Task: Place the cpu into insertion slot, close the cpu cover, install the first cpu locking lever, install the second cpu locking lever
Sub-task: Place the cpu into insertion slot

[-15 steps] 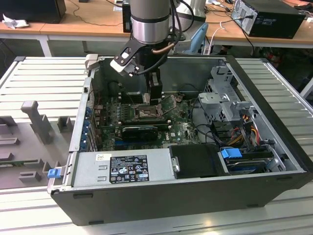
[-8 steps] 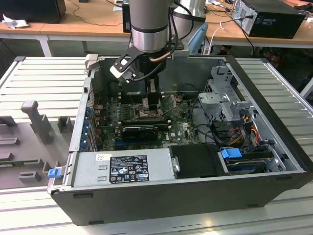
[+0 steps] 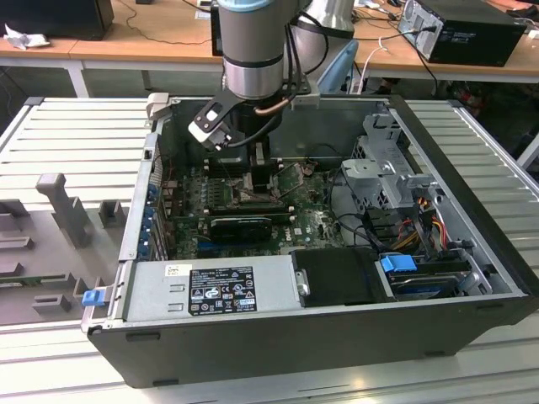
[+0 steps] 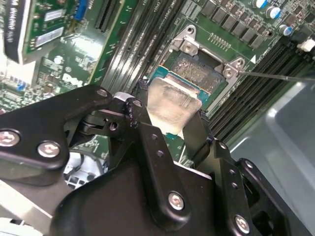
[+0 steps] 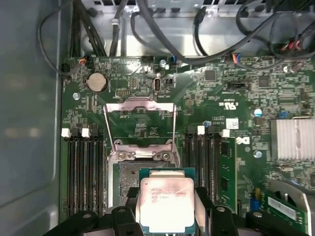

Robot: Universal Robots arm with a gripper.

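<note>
My gripper [image 5: 166,219] is shut on the cpu [image 5: 166,202], a small square chip with a pale silver face, gripped by two opposite edges. The black fingers [image 4: 150,140] reach down over the green board. The cpu [image 4: 172,105] hangs just over the near edge of the insertion slot [image 5: 129,176], whose dark centre [image 4: 197,71] lies bare; whether the two touch I cannot tell. Beyond the slot, the cpu cover [image 5: 140,109] stands swung open as a thin silver frame. In the exterior view the arm [image 3: 251,50] reaches down into the open computer case over the board.
Long black memory slots [image 5: 83,172] flank the slot on both sides. A thin metal lever rod [image 4: 275,76] sticks out beside it. Black cables [image 5: 147,29] hang along the board's far edge. A black expansion card [image 3: 240,225], drive cage [image 3: 383,168] and power supply [image 3: 210,288] crowd the case.
</note>
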